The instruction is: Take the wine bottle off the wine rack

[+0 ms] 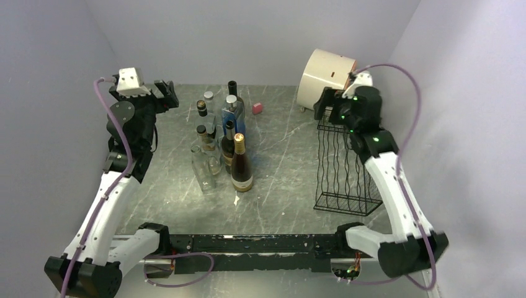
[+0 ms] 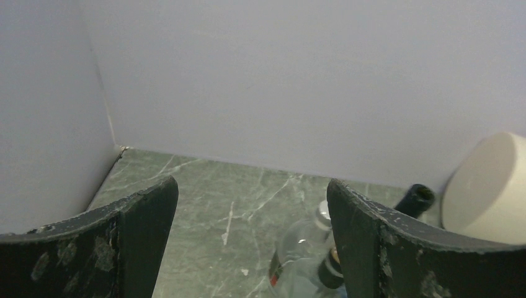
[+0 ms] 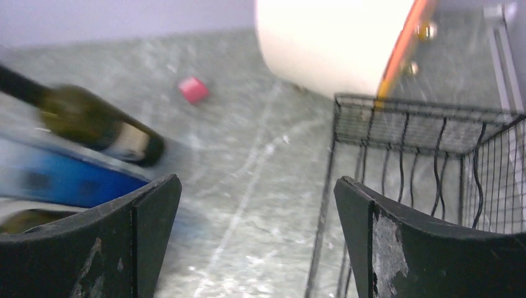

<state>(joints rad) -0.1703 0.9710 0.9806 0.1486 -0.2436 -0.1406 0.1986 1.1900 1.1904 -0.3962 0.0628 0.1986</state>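
The black wire wine rack (image 1: 344, 167) stands at the right of the table, and I see no bottle in it. Its top corner shows in the right wrist view (image 3: 409, 124). Several bottles stand in a cluster at mid-table, among them a dark wine bottle (image 1: 241, 164) with a gold cap and cream label. My right gripper (image 1: 321, 105) is open and empty, raised over the rack's far left corner (image 3: 254, 236). My left gripper (image 1: 166, 94) is open and empty, raised at the far left beside the cluster (image 2: 251, 239).
A cream cylindrical drum (image 1: 325, 77) lies at the back right behind the rack. A small pink block (image 1: 257, 108) sits near the back. A blue bottle (image 1: 232, 115) and a clear bottle (image 2: 304, 248) stand in the cluster. Walls close the table on three sides.
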